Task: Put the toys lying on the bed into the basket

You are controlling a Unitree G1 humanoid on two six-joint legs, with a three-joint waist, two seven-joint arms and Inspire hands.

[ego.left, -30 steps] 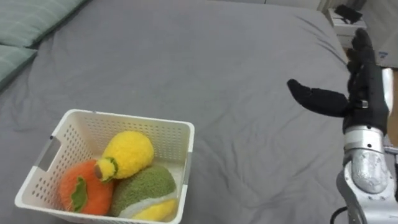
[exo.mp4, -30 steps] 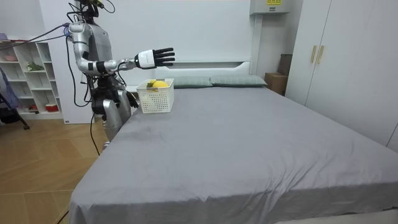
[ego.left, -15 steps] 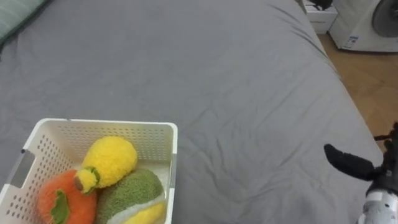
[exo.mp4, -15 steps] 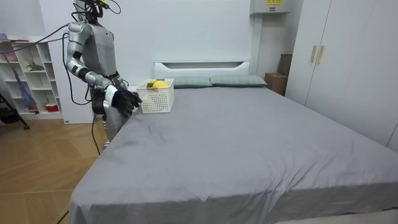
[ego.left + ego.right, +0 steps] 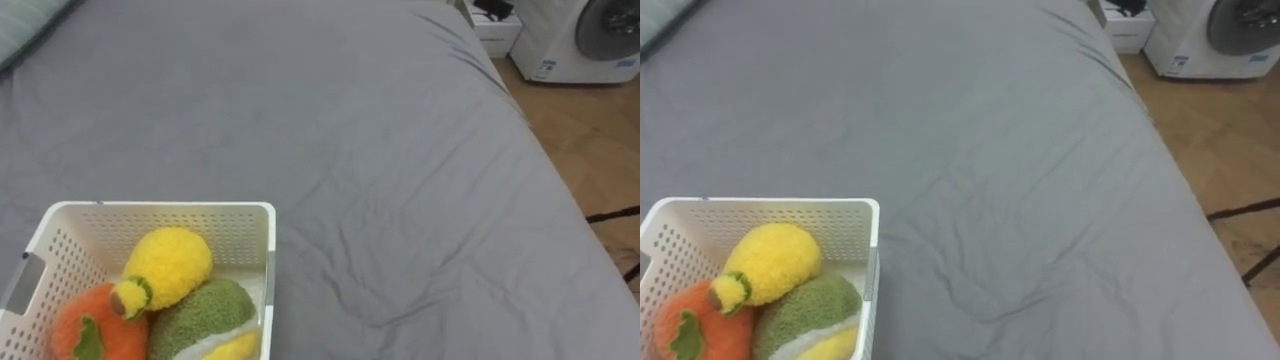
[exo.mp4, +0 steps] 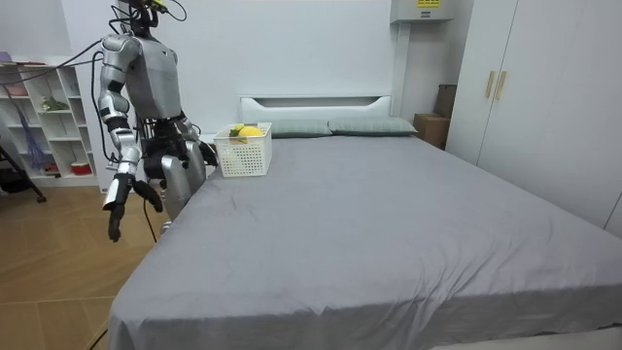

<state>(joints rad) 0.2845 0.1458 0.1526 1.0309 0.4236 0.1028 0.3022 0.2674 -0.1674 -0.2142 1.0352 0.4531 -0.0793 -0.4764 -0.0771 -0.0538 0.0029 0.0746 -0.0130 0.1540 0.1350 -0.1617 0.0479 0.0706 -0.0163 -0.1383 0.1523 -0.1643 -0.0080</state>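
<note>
A second ago my right hand [image 6: 116,204] was stretched out over the grey bed [image 5: 350,150] at 3 o'clock of my view. Now it has dropped, and in the room view it hangs by my thigh on the room view's left, above the wooden floor [image 6: 58,253], fingers loose, slightly spread and holding nothing. My left hand [image 6: 201,153] shows low by my hip at the bed's edge; whether its fingers are open I cannot tell. The white perforated plastic basket [image 5: 160,207] now sits lower, at 7 o'clock, but that is my head shifting, not the basket. In it lie the yellow plush toy [image 5: 165,268], the orange plush toy [image 5: 85,325] and the green plush toy [image 5: 205,315], packed touching. With a white washing machine [image 5: 590,35] at 1 o'clock and no loose toy on the sheet, I judge the collecting done or nearly so, the basket itself being what remains to handle
</note>
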